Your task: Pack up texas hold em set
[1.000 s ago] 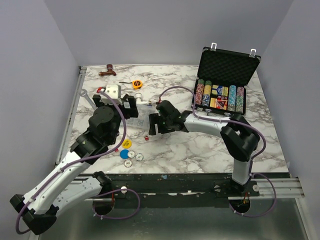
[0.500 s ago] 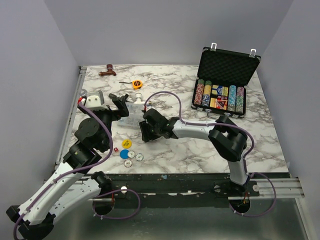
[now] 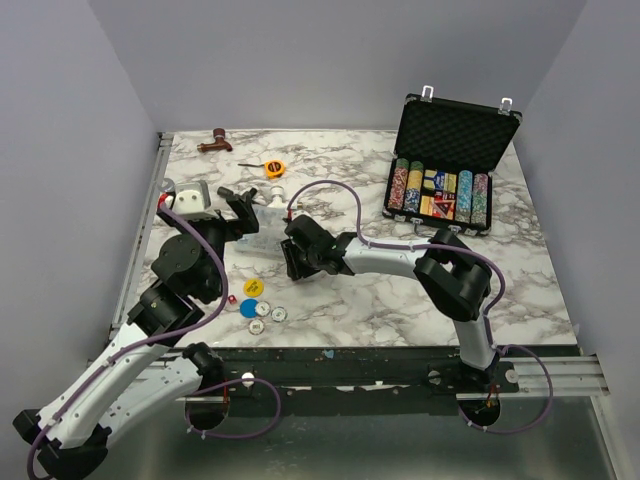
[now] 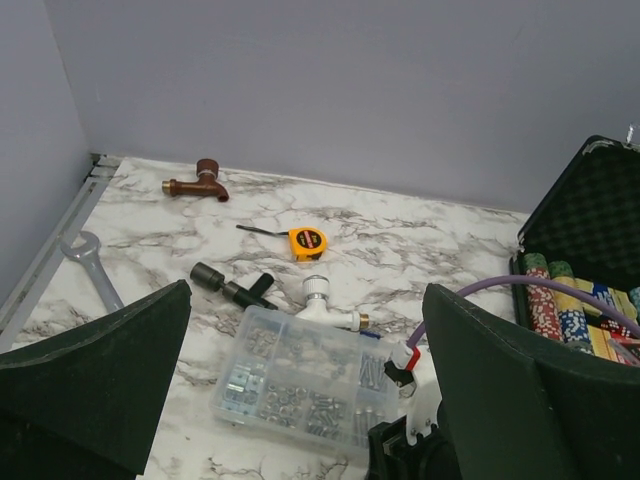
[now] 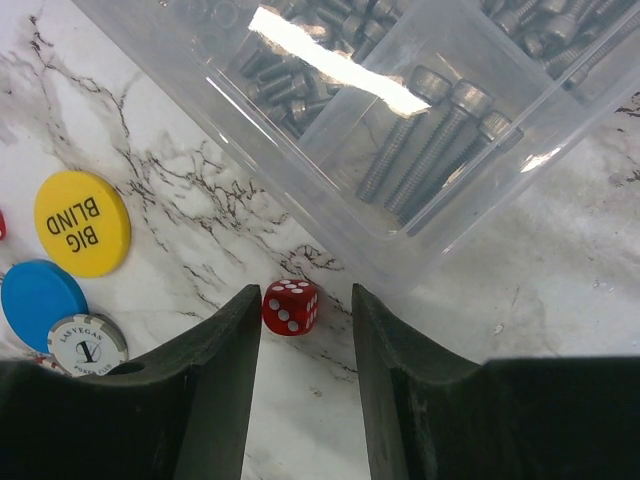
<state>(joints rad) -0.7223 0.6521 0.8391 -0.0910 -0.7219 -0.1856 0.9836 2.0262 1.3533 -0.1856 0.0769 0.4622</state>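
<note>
Marbled desk (image 3: 400,300), with the right claw (image 5: 305,292) set around a red die (image 5: 291,307).
Its fingers stand narrow on either side of the die with slim gaps, gripping nothing, right by the clear parts box (image 5: 400,120). A yellow disc (image 5: 82,222), blue disc (image 5: 37,297) and white chip (image 5: 87,343) lie just left. The left claw (image 4: 308,330) hangs wide and empty near that box. The black case (image 3: 458,130) stands lid-up at the far right, chip rows (image 3: 440,195) inside, well apart from the die.

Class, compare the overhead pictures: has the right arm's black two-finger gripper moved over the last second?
Yes. The right gripper has shifted left, away from the open black foam-lined case, towards the yellow round disc.
</note>
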